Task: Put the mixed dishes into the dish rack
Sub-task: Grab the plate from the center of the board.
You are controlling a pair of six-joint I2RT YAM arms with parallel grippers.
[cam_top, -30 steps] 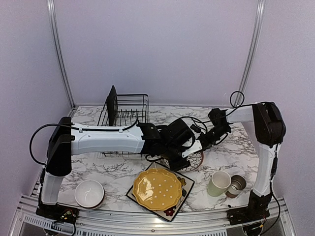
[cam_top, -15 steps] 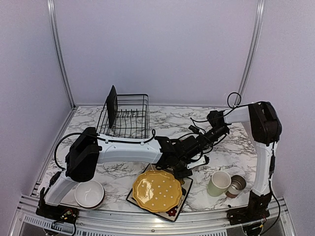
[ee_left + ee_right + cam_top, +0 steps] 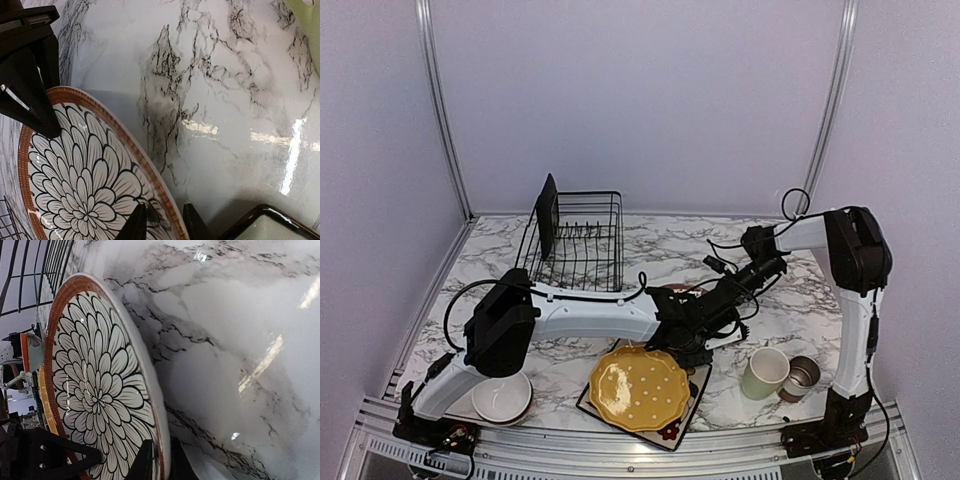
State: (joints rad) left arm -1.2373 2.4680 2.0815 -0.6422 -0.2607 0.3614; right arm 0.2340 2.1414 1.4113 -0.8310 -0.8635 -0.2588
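Nearest, along the front edge, sit a white bowl (image 3: 502,396) at the left, a yellow plate (image 3: 640,385) stacked on a black-rimmed, flowered cream square plate (image 3: 672,430), and at the right a green mug (image 3: 764,372) touching a small cup (image 3: 803,374). None of these is in the rack yet.

Just beyond the stack, both arms meet over a round flowered plate (image 3: 85,170) in the middle of the table (image 3: 800,300). The right gripper (image 3: 161,442) is clamped on the plate's thin rim. The left gripper (image 3: 165,207) has a finger on each side of the rim further round, but I cannot tell whether it is pinching yet.

This is probably where it could go wrong. Both holds are narrow bites on a glazed edge. If the arms lift or turn out of step, the plate could twist and slip. If one gripper lets go early, the plate may swing on the other. A drop would likely land it on the yellow plate just beside it.

Far left stands the dish rack (image 3: 619,230), with a black plate (image 3: 548,215) upright at its left end. A low carry could catch the near wire wall or knock that plate over.
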